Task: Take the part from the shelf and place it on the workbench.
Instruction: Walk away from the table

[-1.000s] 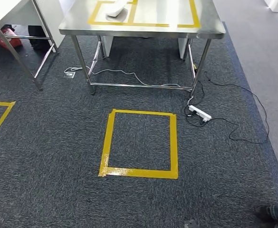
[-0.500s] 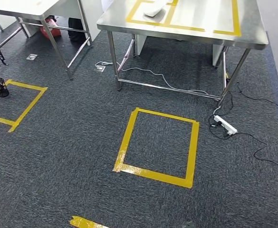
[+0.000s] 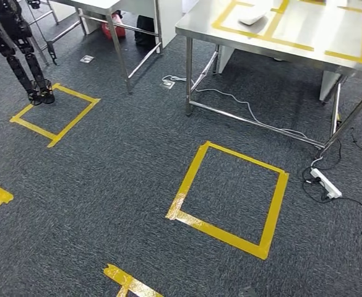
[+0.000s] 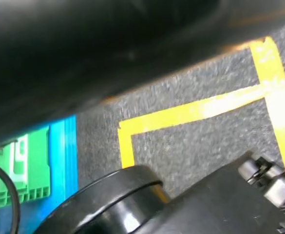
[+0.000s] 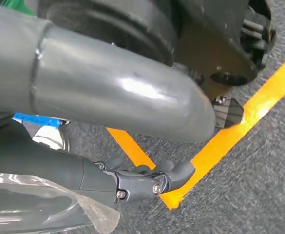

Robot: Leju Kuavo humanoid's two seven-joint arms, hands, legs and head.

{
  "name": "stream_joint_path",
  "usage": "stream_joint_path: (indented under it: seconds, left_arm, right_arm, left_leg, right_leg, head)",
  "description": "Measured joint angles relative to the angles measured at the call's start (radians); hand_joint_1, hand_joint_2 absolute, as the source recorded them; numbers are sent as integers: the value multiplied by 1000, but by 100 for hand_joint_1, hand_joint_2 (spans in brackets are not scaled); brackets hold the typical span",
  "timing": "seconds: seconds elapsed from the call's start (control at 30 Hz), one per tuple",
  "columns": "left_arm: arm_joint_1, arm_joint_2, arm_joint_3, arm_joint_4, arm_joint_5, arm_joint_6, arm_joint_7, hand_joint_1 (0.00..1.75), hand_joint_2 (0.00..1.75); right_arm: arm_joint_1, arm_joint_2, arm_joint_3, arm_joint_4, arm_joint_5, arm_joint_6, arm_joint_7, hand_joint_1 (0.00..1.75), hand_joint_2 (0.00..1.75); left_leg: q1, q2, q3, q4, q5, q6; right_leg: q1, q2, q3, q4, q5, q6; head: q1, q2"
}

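A white part [image 3: 255,15] lies on the steel workbench [image 3: 309,37] at the far right, inside yellow tape outlines. In the right wrist view my right hand [image 5: 107,97] hangs over the carpet, its thick grey thumb apart from the darker fingers [image 5: 141,183], with floor and orange tape showing between them and nothing gripped. A clear, shiny film edge [image 5: 93,214] shows close to the camera. A dark blur [image 4: 96,44] covers much of the left wrist view, and I cannot make out how my left hand stands.
A yellow tape square [image 3: 188,179] marks the carpet ahead, another [image 3: 71,124] lies at the far left with black jointed machine legs [image 3: 27,65] on it. A power strip [image 3: 326,184] and cables lie by the workbench legs. A second table [image 3: 118,49] stands behind.
The camera has turned left: the workbench and the tape square have slid to the right of the picture, and the left tape square and black legs have come into view.
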Motion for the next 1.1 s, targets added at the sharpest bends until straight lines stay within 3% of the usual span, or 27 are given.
stream_joint_path:
  seconds: [0.03, 0.1, 0.17, 0.2, 0.23, 0.27, 0.3, 0.33, 0.4, 0.47, 0.53, 0.63, 0.7, 0.77, 0.8, 0.83, 0.9, 0.97, 1.03, 1.1]
  left_arm:
    - [3, 5, 0, 0, 1, -8, -6, 0, 0]
    - [6, 18, 2, 0, 6, -16, -15, 0, 0]
    - [5, 28, 5, 0, 11, -14, -23, 0, 0]
    - [6, 31, 8, 0, 13, -13, -27, 0, 0]
    - [8, 34, 10, 0, 16, -11, -31, 0, 0]
    - [10, 37, 12, 1, 18, -9, -33, 0, 0]
    - [12, 39, 14, 1, 21, -8, -36, 0, 0]
    - [14, 41, 15, 1, 24, -7, -39, 0, 0]
    - [14, 43, 18, 1, 28, -5, -43, 0, 0]
    - [14, 44, 19, 1, 30, -3, -44, 0, 0]
    - [14, 44, 19, 1, 30, -3, -44, 0, 0]
    - [16, 44, 20, 1, 33, -1, -46, 0, 0]
    - [25, 50, 31, 4, 45, 6, -54, 0, 0]
    - [33, 56, 43, 7, 56, 11, -62, 0, 0]
    - [35, 58, 45, 8, 58, 11, -64, 0, 0]
    - [39, 59, 47, 8, 59, 11, -65, 0, 0]
    - [45, 62, 52, 10, 64, 11, -69, 0, 0]
    - [45, 66, 57, 10, 68, 12, -74, 0, 0]
    - [44, 68, 61, 10, 71, 14, -79, 0, 0]
    - [47, 71, 64, 13, 73, 16, -79, 0, 0]
  right_arm:
    - [-4, 1, 3, -1, 5, 0, 2, 0, 0]
    - [-10, 2, 9, -3, 13, -2, 8, 0, 0]
    - [-10, 3, 17, -4, 20, -3, 16, 0, 0]
    - [-9, 5, 21, -5, 24, -2, 20, 0, 0]
    - [-9, 6, 25, -6, 27, -2, 24, 0, 0]
    - [-9, 8, 28, -7, 31, -2, 27, 0, 0]
    - [-11, 9, 31, -8, 34, -2, 29, 0, 0]
    - [-13, 10, 34, -9, 38, -2, 32, 0, 0]
    - [-18, 10, 40, -9, 45, -2, 38, 0, 0]
    - [-19, 10, 44, -10, 47, -1, 40, 0, 0]
    - [-19, 10, 44, -10, 47, -1, 40, 0, 0]
    - [-22, 12, 46, -10, 49, 0, 42, 0, 0]
    - [-32, 16, 54, -12, 60, 2, 49, 0, 0]
    - [-40, 21, 64, -14, 71, 3, 57, 0, 0]
    - [-41, 23, 67, -14, 74, 3, 58, 0, 0]
    - [-44, 24, 69, -14, 76, 3, 59, 0, 0]
    - [-49, 29, 73, -14, 79, 2, 61, 0, 0]
    - [-54, 35, 75, -15, 82, 0, 64, 0, 0]
    - [-57, 41, 77, -15, 83, -3, 66, 0, 0]
    - [-63, 48, 79, -16, 83, -4, 68, 0, 0]
  left_leg:
    - [2, -11, 1, -5, 2, 5]
    - [7, -34, 5, -15, 8, 17]
    - [9, -58, 5, -17, 10, 23]
    - [9, -72, 5, -17, 10, 24]
    - [8, -86, 5, -16, 9, 25]
    - [8, -101, 6, -15, 9, 24]
    - [8, -116, 8, -14, 9, 24]
    - [9, -131, 9, -12, 8, 22]
    - [8, -155, 6, -5, 5, 14]
    - [6, -165, 3, 0, 4, 9]
    - [6, -166, 3, 0, 4, 9]
    - [9, -177, -2, 1, 6, 3]
    - [12, -132, -41, 73, -32, -17]
    - [16, -73, -116, 221, -99, -37]
    - [19, -67, -143, 275, -114, -41]
    - [22, -64, -147, 282, -105, -42]
    - [24, -47, -99, 187, -41, -41]
    - [16, 4, -34, 61, 4, -33]
    - [7, 30, -11, 13, 4, -22]
    - [7, 7, -9, 5, 3, -10]
  right_leg:
    - [-1, 5, 1, 2, -6, 5]
    - [-4, 55, -23, 55, -45, 12]
    - [-6, 112, -87, 185, -108, 13]
    - [-6, 124, -121, 248, -128, 14]
    - [-6, 129, -143, 283, -130, 13]
    - [-6, 131, -148, 280, -111, 13]
    - [-7, 135, -135, 238, -74, 12]
    - [-9, 149, -109, 170, -31, 11]
    - [-13, 195, -62, 56, 18, 10]
    - [-15, 224, -49, 24, 18, 10]
    - [-16, 224, -48, 22, 18, 10]
    - [-15, 217, -43, 18, 17, 5]
    - [-11, 174, -33, 14, 20, -17]
    - [-9, 118, -25, 8, 21, -37]
    - [-8, 99, -23, 8, 18, -38]
    - [-8, 85, -21, 8, 15, -37]
    - [-8, 60, -12, 8, 8, -32]
    - [-4, 38, -8, 8, -3, -22]
    - [2, 15, -3, 6, -13, -10]
    - [1, -5, 13, 0, -20, -2]
  head:
    - [1, 0]
    - [6, 0]
    - [11, 0]
    - [12, 0]
    - [12, 0]
    - [12, 0]
    - [12, 0]
    - [12, 0]
    - [12, 0]
    - [11, 0]
    - [11, 0]
    - [11, 0]
    - [4, 0]
    - [-2, 0]
    - [-2, 0]
    - [-2, 0]
    - [-3, 0]
    - [-3, 0]
    - [-3, 0]
    - [-3, 0]
